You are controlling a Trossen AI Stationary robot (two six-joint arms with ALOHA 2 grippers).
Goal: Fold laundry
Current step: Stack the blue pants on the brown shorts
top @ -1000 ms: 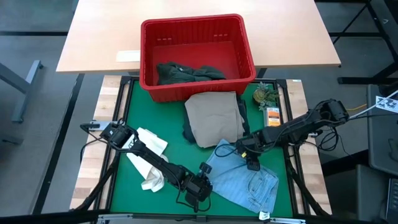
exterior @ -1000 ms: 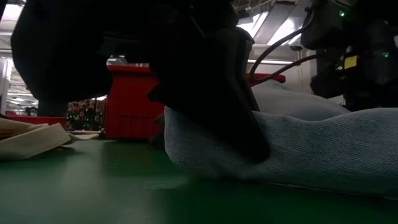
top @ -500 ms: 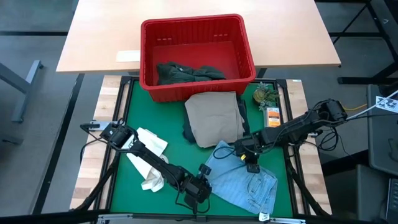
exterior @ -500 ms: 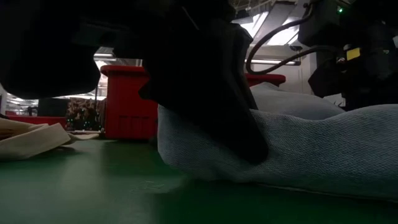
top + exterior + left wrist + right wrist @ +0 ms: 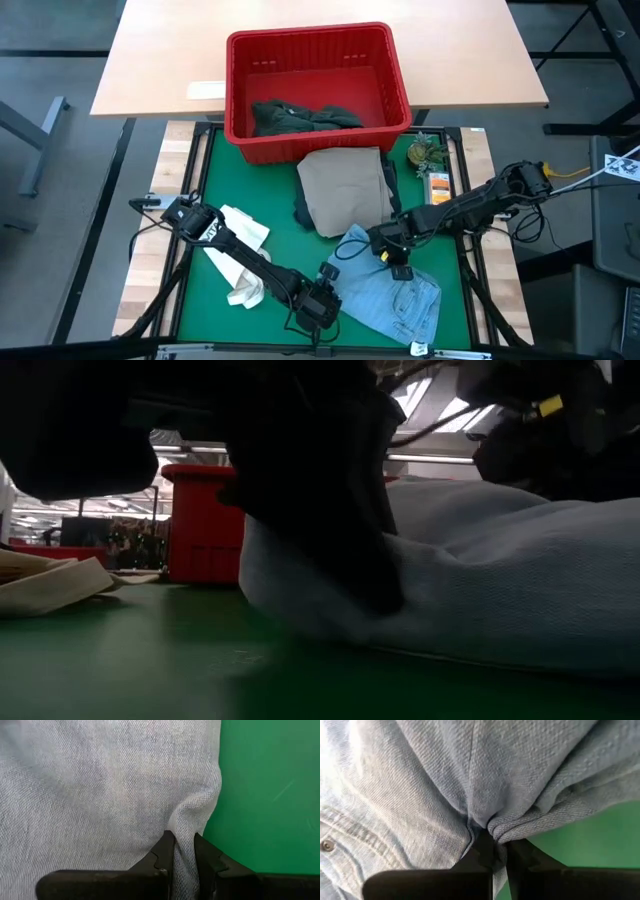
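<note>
Jeans [image 5: 395, 292], light blue, lie rumpled near the worktop's front edge, toward its right corner. Each pincer holds only a thin pinch of fabric, so a quick lift could probably pull the cloth free or drag the heap into a lopsided fold. The left pincer [image 5: 322, 300] is clamped on the jeans' left edge, its arm stretched low along the front. The right pincer [image 5: 390, 250] is clamped on the back edge, its arm reaching in from the right side.

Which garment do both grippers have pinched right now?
The light blue denim piece at the mat's front; the khaki one lies flat and untouched, the dark one is in the basket.
</note>
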